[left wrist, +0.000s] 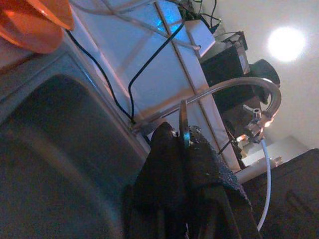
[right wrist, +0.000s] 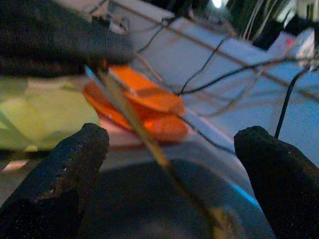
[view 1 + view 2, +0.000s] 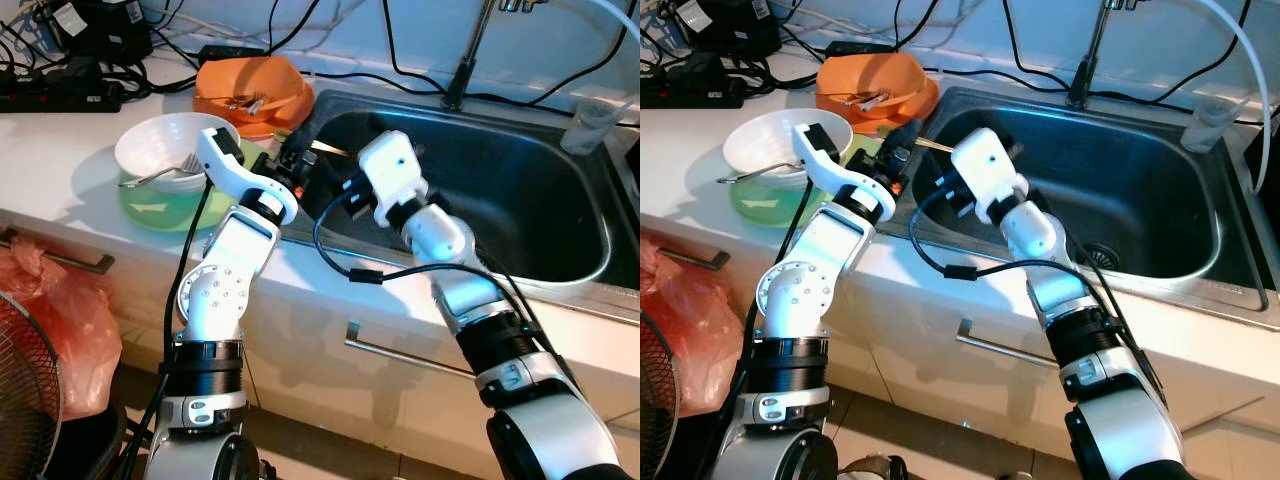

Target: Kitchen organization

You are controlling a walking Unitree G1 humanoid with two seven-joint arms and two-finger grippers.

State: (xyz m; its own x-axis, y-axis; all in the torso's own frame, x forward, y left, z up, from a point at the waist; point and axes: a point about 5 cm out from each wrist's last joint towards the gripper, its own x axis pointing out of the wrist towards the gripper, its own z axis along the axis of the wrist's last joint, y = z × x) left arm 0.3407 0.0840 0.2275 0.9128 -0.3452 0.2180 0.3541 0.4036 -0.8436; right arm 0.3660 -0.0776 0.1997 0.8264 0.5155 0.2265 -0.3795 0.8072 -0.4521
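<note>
Left hand (image 3: 908, 140) pinches a thin, stiff, light utensil (image 2: 134, 122) at one end; right hand (image 2: 169, 164) gapes wide, empty, ready for mid-shaft.

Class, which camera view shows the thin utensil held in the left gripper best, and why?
The right wrist view: the thin utensil runs lengthwise, close up, between the open right gripper. The left wrist view shows it edge-on in the shut left gripper. The eye views show a short tip.

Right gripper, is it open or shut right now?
Open. In the right wrist view the right gripper shows its two black fingers wide apart, with a thin utensil running between them, untouched.
</note>
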